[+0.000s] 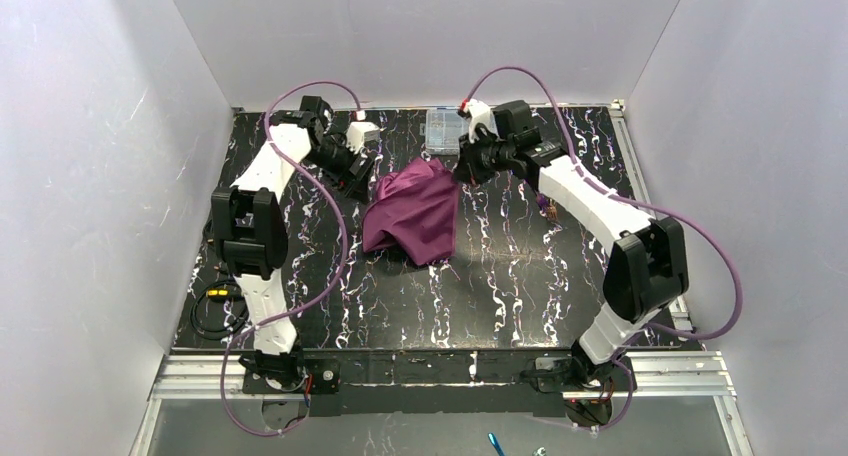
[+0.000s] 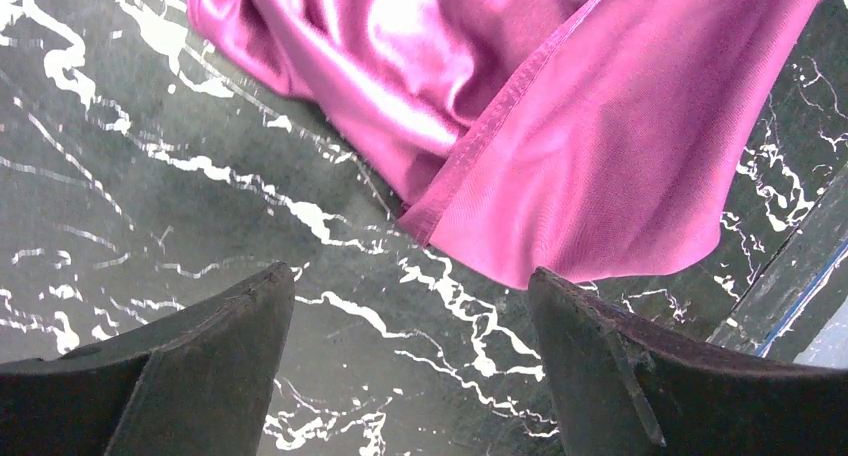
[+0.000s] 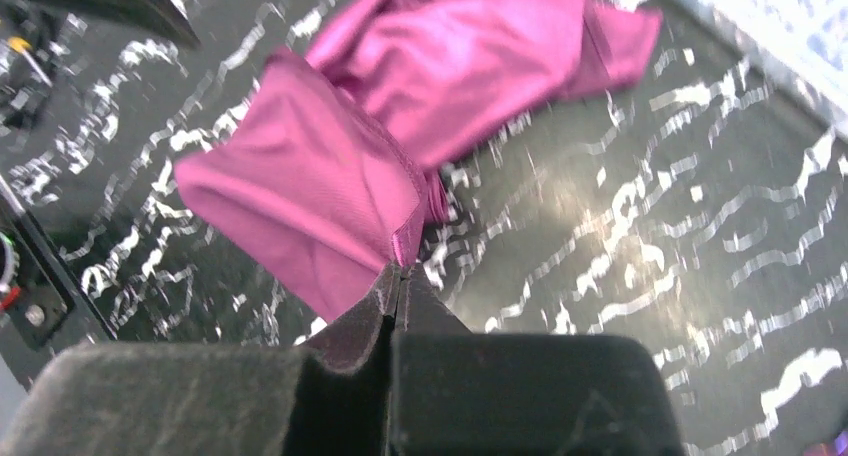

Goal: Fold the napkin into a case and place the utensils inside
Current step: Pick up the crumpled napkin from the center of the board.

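Right wrist view: right end effector (image 3: 400, 276) pinches the hem of the crumpled napkin (image 3: 420, 86) toward the bench's (image 3: 650, 226) far edge; left end effector (image 2: 410, 274) is spread just beside it.

Napkin (image 2: 560, 136) (left wrist view) is cropped above.

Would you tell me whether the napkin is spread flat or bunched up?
Bunched up: the napkin is rumpled with overlapping folds, one edge pinched in the right gripper.
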